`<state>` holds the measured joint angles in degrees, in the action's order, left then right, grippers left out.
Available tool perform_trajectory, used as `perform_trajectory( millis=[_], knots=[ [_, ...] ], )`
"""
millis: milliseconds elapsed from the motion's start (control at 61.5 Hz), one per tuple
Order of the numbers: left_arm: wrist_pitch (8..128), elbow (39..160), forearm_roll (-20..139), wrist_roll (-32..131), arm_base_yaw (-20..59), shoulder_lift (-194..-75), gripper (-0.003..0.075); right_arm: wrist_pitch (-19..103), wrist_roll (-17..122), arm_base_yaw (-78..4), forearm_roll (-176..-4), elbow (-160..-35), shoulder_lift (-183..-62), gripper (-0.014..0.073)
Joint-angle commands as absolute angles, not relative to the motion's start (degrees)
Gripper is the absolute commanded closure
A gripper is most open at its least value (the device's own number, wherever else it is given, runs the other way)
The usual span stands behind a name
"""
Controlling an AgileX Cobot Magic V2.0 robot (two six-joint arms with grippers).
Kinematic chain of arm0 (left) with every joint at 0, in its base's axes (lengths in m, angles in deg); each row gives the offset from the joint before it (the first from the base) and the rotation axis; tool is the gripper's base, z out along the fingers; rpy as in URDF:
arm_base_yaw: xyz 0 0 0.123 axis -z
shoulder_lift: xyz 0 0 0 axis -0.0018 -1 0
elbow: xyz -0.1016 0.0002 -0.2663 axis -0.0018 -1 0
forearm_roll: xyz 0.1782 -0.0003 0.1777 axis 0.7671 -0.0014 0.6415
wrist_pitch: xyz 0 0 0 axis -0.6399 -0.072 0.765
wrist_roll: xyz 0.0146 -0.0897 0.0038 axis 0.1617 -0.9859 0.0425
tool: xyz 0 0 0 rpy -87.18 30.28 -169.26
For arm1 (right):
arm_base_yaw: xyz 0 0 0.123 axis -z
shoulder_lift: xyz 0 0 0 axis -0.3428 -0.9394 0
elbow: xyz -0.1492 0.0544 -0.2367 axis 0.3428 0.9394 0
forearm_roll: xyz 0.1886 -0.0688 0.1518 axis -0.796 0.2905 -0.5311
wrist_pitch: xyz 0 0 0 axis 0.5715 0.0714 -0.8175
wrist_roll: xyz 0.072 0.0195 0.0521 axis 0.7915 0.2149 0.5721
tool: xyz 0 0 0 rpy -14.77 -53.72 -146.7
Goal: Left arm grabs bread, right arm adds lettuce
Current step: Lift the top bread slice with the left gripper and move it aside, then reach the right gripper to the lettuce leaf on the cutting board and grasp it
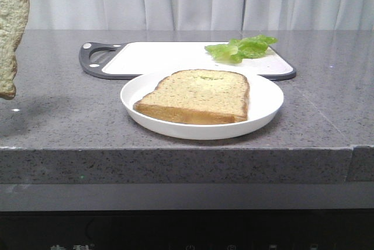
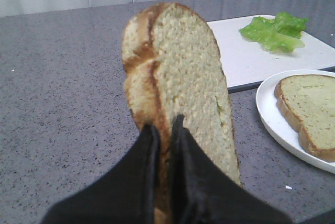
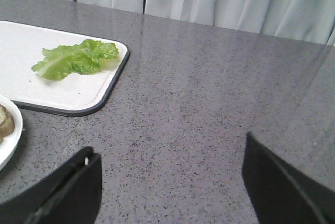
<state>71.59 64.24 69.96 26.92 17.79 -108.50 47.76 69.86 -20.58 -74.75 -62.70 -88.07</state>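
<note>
In the front view, a bread slice (image 1: 11, 28) is hanging in the air at the far left edge, above the grey counter (image 1: 58, 115), while a second slice (image 1: 198, 96) is lying flat on the white plate (image 1: 263, 107); the lettuce (image 1: 241, 48) is resting on the cutting board (image 1: 158, 57) behind it. In the left wrist view, the left gripper (image 2: 163, 140) is pinching the raised bread's lower crust between closed jaws. In the right wrist view, the right gripper (image 3: 170, 182) is hovering over bare counter with jaws spread wide, holding nothing, with the lettuce well apart from it.
</note>
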Motion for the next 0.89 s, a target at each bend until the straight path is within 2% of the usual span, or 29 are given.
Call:
perform_trajectory(
  millis=[0, 211, 488, 878],
  knots=[
    [77.4, 65.9, 69.8, 26.9, 17.7, -108.4, 0.0739, 42.4, 69.6, -20.2, -75.3, -65.0, -91.1, 0.0022],
    [77.4, 65.9, 69.8, 26.9, 17.7, -108.4, 0.0739, 42.8, 69.6, -20.2, -76.1, -72.2, -103.6, 0.0022],
    [77.2, 65.9, 69.8, 26.9, 17.7, -108.4, 0.0739, 48.5, 66.7, -24.0, -76.0, -89.6, -127.2, 0.0022],
    [77.2, 65.9, 69.8, 26.9, 17.7, -108.4, 0.0739, 54.7, 60.5, -30.1, -76.1, -114.0, -152.9, 0.0022]
  ],
)
